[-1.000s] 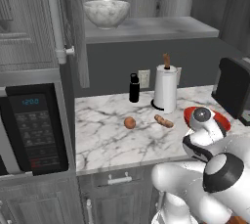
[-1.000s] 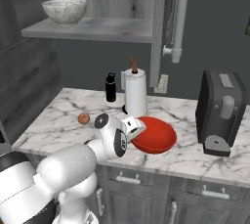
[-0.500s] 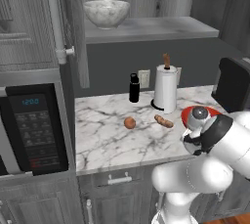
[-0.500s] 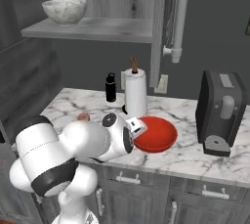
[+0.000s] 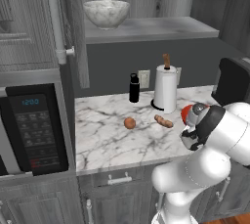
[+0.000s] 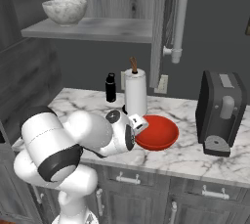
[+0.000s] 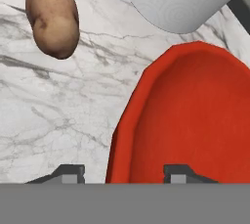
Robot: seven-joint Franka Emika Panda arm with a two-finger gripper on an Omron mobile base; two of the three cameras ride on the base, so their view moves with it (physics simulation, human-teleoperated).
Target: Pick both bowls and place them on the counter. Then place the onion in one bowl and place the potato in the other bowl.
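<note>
- Red bowl [image 7: 195, 120] sits on counter [image 7: 53, 110]; its near rim lies between the gripper [image 7: 122, 171] fingertips.
- Jaws part-open, prob. not gripping.
- Potato [image 7: 52, 15] just beside bowl.

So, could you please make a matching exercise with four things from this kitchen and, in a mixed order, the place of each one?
Things:
1. marble bowl
2. red bowl
3. onion
4. black bottle

Places:
A. on the counter, between the paper towel roll and the coffee machine
B. at the back of the counter, left of the paper towel roll
C. on the grey shelf
D. on the counter, left of the potato

Pairs: 1-C, 2-A, 3-D, 4-B
</note>
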